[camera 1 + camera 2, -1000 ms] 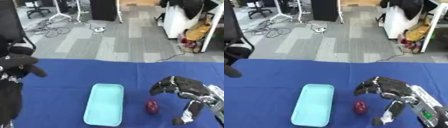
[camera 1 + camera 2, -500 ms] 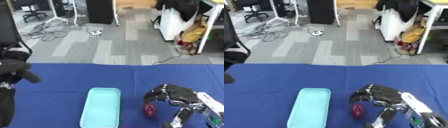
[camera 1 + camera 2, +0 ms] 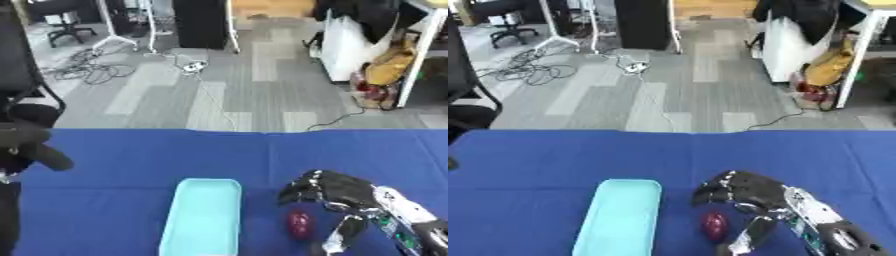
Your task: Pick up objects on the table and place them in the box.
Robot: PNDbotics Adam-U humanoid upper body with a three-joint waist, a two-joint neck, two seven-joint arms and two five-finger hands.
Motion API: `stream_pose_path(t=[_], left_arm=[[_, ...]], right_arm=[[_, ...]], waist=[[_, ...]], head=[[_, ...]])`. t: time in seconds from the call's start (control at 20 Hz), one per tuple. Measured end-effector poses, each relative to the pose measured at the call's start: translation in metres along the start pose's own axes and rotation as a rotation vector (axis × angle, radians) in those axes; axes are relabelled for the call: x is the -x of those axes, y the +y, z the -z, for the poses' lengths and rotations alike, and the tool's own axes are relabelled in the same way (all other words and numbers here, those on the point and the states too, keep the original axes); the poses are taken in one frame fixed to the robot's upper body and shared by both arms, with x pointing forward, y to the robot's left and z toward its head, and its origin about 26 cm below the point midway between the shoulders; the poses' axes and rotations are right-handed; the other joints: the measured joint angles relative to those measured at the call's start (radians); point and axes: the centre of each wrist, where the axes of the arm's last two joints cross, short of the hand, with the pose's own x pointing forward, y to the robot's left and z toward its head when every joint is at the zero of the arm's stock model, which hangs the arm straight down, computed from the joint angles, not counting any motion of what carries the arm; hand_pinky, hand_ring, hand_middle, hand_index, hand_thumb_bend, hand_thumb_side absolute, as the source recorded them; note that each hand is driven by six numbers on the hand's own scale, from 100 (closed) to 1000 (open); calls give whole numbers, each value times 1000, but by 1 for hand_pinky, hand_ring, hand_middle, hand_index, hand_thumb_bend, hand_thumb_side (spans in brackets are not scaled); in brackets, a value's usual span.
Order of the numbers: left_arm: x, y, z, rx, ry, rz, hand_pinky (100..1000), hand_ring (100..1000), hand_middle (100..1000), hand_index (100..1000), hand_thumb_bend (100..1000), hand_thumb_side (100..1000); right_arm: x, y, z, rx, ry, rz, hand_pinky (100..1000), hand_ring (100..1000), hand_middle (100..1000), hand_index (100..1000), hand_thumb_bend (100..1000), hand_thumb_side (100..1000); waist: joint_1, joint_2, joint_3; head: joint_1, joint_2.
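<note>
A small dark red round object [image 3: 298, 224] lies on the blue table, right of a long light turquoise box [image 3: 203, 215]. My right hand [image 3: 332, 191] hovers just above and to the right of the red object, fingers bent over it and thumb [image 3: 344, 231] hanging down beside it; nothing is held. Part of my left arm [image 3: 26, 152] shows black at the left edge; whether its hand is open is not visible.
The blue table [image 3: 131, 160] ends at its far edge about mid-picture. Beyond it lie grey floor tiles, cables, an office chair [image 3: 61, 22], a white cabinet and bags at the right.
The camera has tilted, so the whole scene sits lower. My right hand has drawn closer over the red object, fingers as bent as before above it.
</note>
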Motion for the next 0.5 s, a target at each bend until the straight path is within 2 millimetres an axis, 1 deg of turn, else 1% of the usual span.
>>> stream_pose_path(t=[0.2,0.35,0.5], left_arm=[[0,-3,3,-1,-12,-17,450,488,608,727,438,801],[0,-3,4,4,-12,-18,449,489,607,727,437,802],[0,-3,4,7,-13,-20,449,489,608,727,436,803]], right_arm=[[6,2,-5,-11,20,-37,531,609,735,846,577,1000],[8,0,-3,25,19,-70,553,618,743,822,568,1000],[9,-2,-2,48,27,-111,555,619,754,827,576,1000]], waist=[[-1,6,7],[-4,6,8],[-6,6,9]], head=[[-11,-9],[-11,-10],[-11,-10]])
